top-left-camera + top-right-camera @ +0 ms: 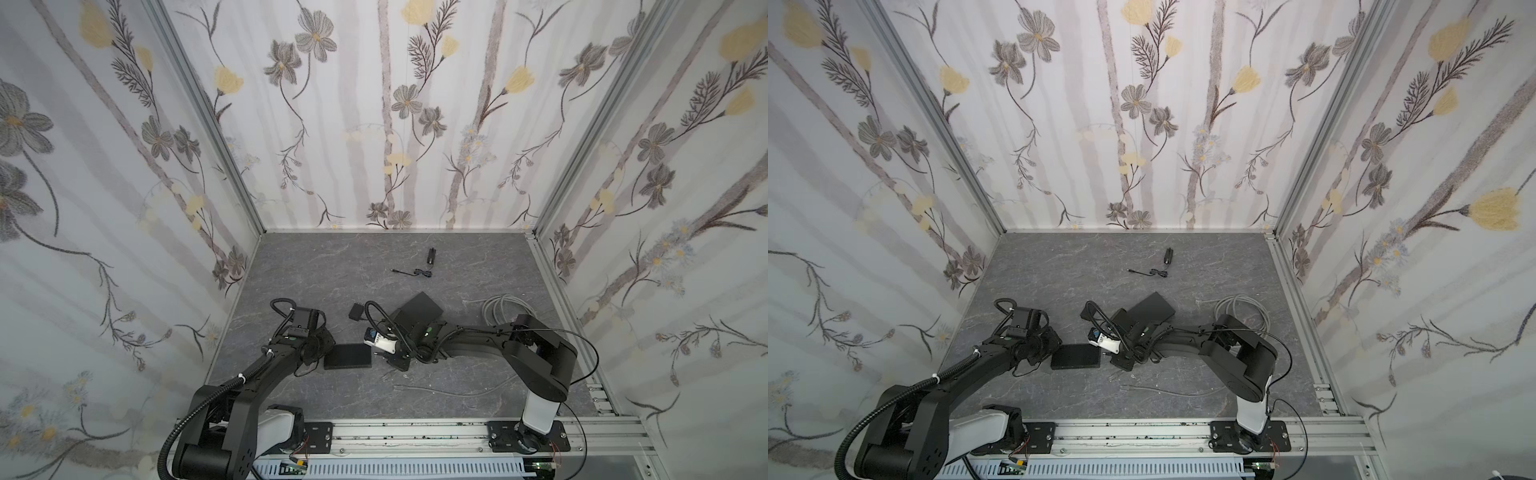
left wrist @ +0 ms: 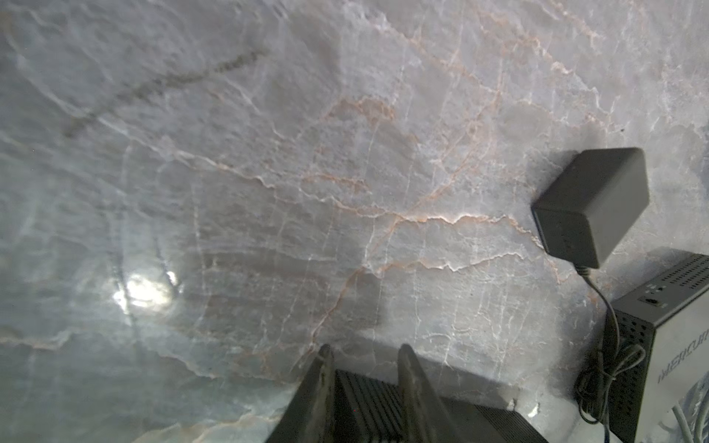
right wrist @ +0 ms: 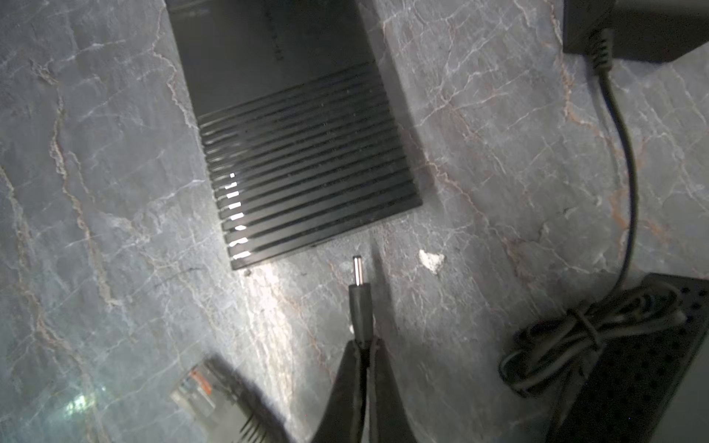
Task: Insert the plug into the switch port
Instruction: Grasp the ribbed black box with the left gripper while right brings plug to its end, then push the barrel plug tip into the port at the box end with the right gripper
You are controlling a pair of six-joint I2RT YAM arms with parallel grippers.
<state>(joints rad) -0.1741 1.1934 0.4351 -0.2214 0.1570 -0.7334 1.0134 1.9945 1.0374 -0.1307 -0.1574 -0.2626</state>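
A flat black switch (image 1: 348,356) with a ribbed top lies on the grey marbled table between the two arms in both top views. My left gripper (image 2: 366,356) sits at its left end. The ribbed body (image 2: 364,402) fills the gap between the two fingers (image 2: 324,368). My right gripper (image 3: 364,345) is shut on the rear of a black barrel plug (image 3: 360,295). The plug's metal tip points at the switch's near end edge (image 3: 326,245), a short gap away. The port itself cannot be made out. The plug's cord (image 3: 629,161) runs back to a black power adapter (image 2: 592,203).
A second, perforated black box (image 1: 419,309) lies behind the right wrist, with a bundled cord (image 3: 591,333) on it. A grey cable coil (image 1: 500,307) lies at the right, a small adapter with its lead (image 1: 432,254) lies far back, and a loose cable (image 1: 436,390) lies in front.
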